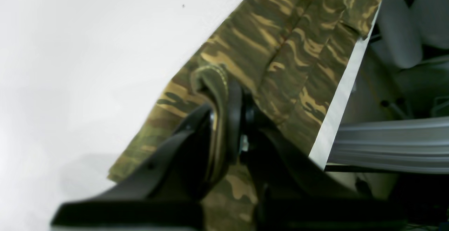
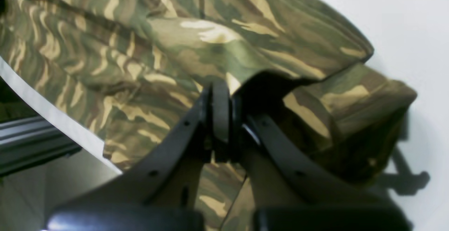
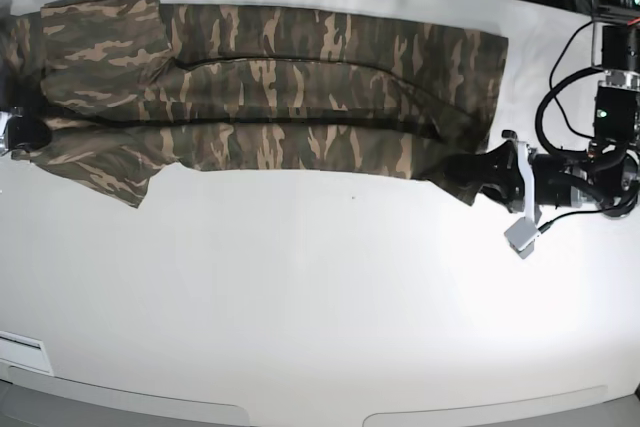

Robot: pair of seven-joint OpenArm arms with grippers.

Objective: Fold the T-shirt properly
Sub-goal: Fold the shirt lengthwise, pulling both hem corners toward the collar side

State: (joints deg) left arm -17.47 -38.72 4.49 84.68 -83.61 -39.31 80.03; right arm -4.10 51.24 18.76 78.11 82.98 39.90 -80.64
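Black fingers (image 1: pixel 229 108) of the left gripper (image 1: pixel 228 119), nearest the left wrist camera, stand closed on a bunched hem fold of the T-shirt (image 1: pixel 280 48), which rises as a small loop between them. In the right wrist view the right gripper (image 2: pixel 224 111) is likewise closed, its fingers (image 2: pixel 219 108) pinching a thin edge of cloth while a raised flap drapes just beyond the tips and the rest lies slack beneath. In the base view the T-shirt (image 3: pixel 270 87) lies stretched in a long band along the far edge of the bench (image 3: pixel 320 297), already folded lengthwise, its layers meeting along a dark seam line; one end sits at the far left corner, by the right gripper (image 3: pixel 25 132), and the other reaches the left gripper (image 3: pixel 470 169) near the right edge. The cloth appears soft, light and limp: it should sag and crease wherever unsupported, and layers may slide over one another. Hold is best taken at hems or corners, pinching all layers together, as both grippers seem to do. Whether every layer is caught cannot be told. Most of the near bench is bare white.
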